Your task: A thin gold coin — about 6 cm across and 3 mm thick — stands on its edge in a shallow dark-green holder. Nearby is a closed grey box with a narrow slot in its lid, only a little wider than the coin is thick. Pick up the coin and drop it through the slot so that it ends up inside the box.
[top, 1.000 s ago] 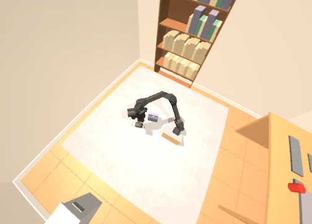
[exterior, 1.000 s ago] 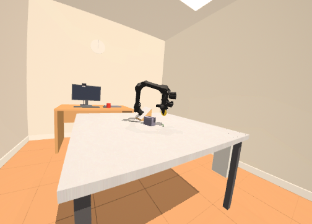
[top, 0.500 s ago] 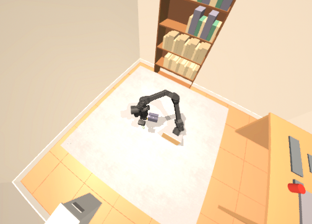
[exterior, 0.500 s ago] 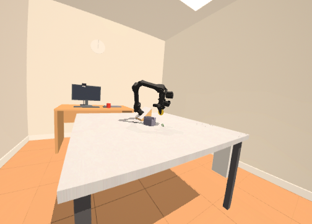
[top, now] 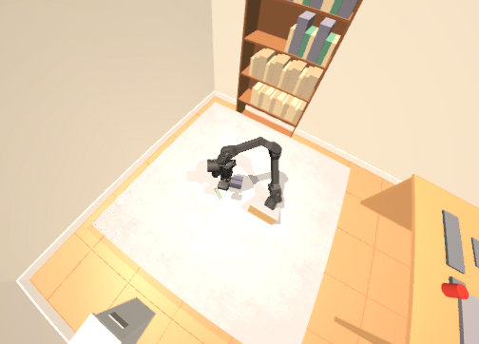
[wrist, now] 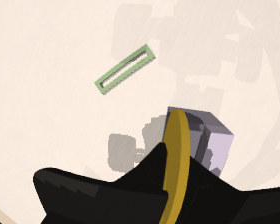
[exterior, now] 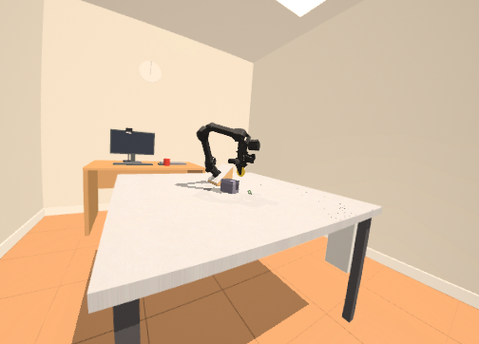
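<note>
— Where is the gold coin (wrist: 175, 165) at this moment?

— It is clamped between the two fingers of the pincer (wrist: 169, 192), held on its edge. In the wrist view we see it almost edge-on, as a narrow gold band that runs from the bottom centre of the frame up toward the middle. The dark-green holder (wrist: 124, 70) lies without a coin on the worktop (wrist: 51, 36), in the upper left part of that frame.

— And the grey box (wrist: 207, 141)?

— Just behind the upper end of the coin, a little to the right of it in the wrist view. In the exterior view the coin (exterior: 240, 171) hangs above the box (exterior: 230, 185) and slightly to its right, not touching it.

— So which relation decides the next move?

— I think it is the line of the coin's thin edge against the line of the slot. The coin must stand in the same plane as the slot and directly over it. The slot itself I cannot make out in any view, because the coin covers part of the lid and the box is small in the other views.

— Then how far is the alignment?

— I judge the coin is near the box but still somewhat to one side. Whether its plane matches the slot, I cannot tell.
</note>
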`<action>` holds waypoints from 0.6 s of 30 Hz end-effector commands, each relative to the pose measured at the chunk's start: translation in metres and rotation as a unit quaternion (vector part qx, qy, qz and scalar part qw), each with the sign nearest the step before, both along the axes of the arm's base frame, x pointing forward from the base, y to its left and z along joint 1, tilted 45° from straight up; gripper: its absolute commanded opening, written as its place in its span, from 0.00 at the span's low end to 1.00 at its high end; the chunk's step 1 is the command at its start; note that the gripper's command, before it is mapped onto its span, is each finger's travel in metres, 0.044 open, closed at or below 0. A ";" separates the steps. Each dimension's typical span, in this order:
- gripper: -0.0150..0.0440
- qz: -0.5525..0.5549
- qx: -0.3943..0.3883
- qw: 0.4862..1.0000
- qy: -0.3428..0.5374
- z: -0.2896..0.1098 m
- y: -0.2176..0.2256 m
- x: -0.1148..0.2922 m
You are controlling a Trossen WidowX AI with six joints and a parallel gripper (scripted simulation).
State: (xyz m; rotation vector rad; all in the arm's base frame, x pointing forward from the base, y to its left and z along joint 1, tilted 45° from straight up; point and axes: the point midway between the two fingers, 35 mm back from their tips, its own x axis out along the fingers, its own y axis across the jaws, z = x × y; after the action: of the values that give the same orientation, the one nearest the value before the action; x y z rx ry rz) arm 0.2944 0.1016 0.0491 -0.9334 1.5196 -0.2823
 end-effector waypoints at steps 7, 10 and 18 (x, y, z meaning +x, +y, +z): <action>0.25 0.003 -0.003 1.000 0.001 0.015 -0.018 -0.011; 0.25 0.003 -0.004 1.000 0.001 0.019 -0.024 -0.015; 0.25 0.003 -0.004 1.000 0.001 0.029 -0.039 -0.026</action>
State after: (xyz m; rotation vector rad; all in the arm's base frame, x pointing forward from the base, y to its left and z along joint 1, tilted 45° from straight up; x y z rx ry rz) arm 0.2730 0.0682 0.0746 -0.9358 1.5194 -0.2853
